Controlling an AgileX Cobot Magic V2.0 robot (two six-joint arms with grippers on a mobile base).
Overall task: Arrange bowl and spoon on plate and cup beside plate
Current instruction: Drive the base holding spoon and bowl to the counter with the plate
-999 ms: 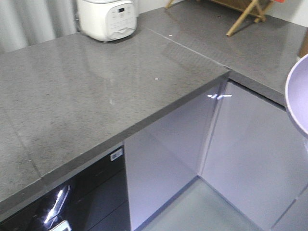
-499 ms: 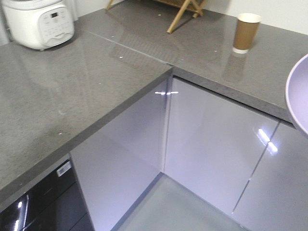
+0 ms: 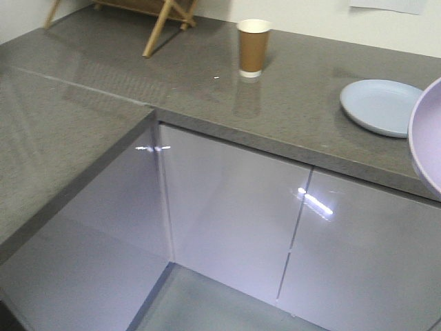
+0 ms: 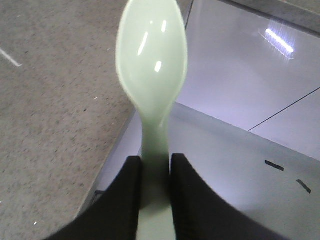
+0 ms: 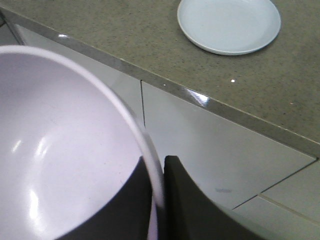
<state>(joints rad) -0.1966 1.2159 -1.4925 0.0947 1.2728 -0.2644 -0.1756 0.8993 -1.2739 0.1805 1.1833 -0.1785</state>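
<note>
My left gripper (image 4: 155, 162) is shut on the handle of the pale mint-green spoon (image 4: 151, 55), whose scoop points away over the counter edge. My right gripper (image 5: 159, 167) is shut on the rim of the lavender bowl (image 5: 60, 150), held in the air off the counter; the bowl (image 3: 427, 138) also shows at the right edge of the front view. The pale blue plate (image 3: 381, 106) (image 5: 229, 25) lies flat on the grey counter at the right. Left of it, further back, stands the brown paper cup (image 3: 253, 47), upright.
The grey L-shaped counter (image 3: 289, 110) has glossy pale cabinet doors (image 3: 227, 207) below it. A wooden stand (image 3: 162, 17) sits at the back left. The floor (image 3: 207, 303) lies in the corner between the counter runs.
The front view has swung right along the counter: the white cooker has left the frame, the cup has shifted left, and the plate has come into view. The bowl stays at the right edge.
</note>
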